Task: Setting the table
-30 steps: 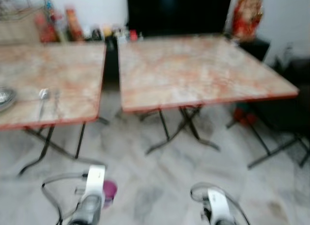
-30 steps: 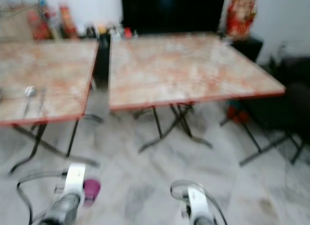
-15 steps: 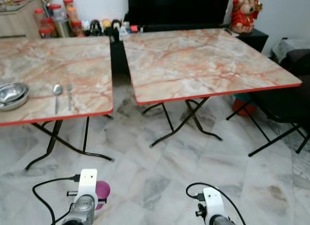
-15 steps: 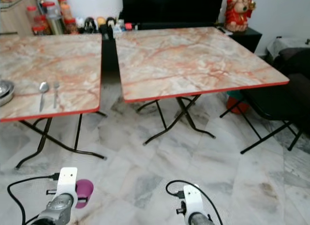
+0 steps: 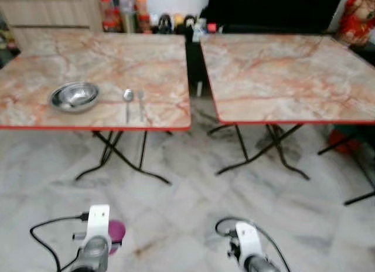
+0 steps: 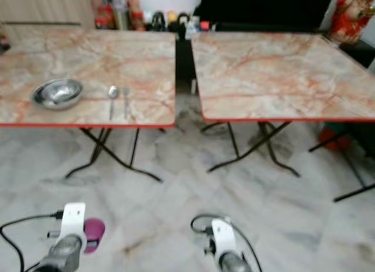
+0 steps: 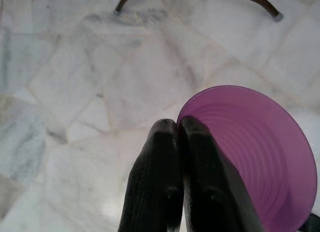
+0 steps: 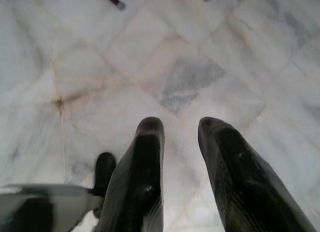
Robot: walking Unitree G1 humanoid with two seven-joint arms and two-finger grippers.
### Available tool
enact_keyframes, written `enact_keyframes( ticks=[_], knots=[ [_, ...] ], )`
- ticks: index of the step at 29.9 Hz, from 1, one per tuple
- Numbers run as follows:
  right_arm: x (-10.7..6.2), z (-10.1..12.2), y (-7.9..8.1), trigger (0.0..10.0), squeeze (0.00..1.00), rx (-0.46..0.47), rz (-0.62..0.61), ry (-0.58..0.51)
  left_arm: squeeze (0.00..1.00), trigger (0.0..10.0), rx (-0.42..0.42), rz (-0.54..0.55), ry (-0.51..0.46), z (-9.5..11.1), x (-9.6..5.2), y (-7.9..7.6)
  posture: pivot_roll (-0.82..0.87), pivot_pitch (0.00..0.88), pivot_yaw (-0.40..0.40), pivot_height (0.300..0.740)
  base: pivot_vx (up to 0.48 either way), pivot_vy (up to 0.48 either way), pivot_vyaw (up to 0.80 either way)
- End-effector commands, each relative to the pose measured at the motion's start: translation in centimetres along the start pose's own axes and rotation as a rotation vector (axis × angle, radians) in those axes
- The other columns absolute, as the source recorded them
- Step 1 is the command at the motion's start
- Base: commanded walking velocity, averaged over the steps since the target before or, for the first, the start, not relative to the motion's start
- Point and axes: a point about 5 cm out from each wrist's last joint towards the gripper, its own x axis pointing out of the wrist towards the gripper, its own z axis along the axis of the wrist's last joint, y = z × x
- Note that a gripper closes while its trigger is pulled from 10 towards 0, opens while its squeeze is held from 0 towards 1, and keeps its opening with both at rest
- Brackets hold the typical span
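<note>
Nearest us, our left gripper (image 7: 172,129) hangs low over the marble floor (image 7: 75,92), fingers pinched on a purple cup's (image 7: 250,147) rim, its mouth facing the wrist camera. Our right gripper (image 8: 180,129) hangs with fingers parted, empty. Farther off, the left desk (image 5: 70,55) carries a steel bowl (image 5: 74,96), then a spoon (image 5: 128,102) and fork (image 5: 141,103), handles pointing toward us.

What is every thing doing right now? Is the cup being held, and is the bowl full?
Purple cup: held, rim pinched by the left hand, nothing inside.
Right hand: open, holding nothing, above the floor.
Metal bowl: upright on the left table, looks empty.
Spoon and fork: lying side by side beside the bowl.
</note>
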Motion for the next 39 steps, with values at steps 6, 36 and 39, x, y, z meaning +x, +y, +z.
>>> enact_keyframes(
  ticks=[6,36,39],
  knots=[
    [0.0,-0.3,0.6,10.0,0.00,0.000,0.012,0.010,0.00,10.0,-0.003,0.032,0.032,-0.9,-0.1,1.0,0.01,0.000,-0.022,0.740,0.000,0.480,0.00],
    [-0.1,-0.6,1.3,10.0,0.00,0.004,0.029,0.011,0.00,10.0,0.031,0.050,0.036,-1.2,-0.1,1.9,0.01,0.000,0.005,0.740,0.000,0.480,0.00],
    [-0.1,-0.6,1.3,10.0,0.00,0.012,0.028,0.011,0.00,10.0,0.035,0.047,0.035,-1.2,-0.1,1.9,0.01,0.000,0.005,0.740,0.000,0.480,0.00]
  ],
)
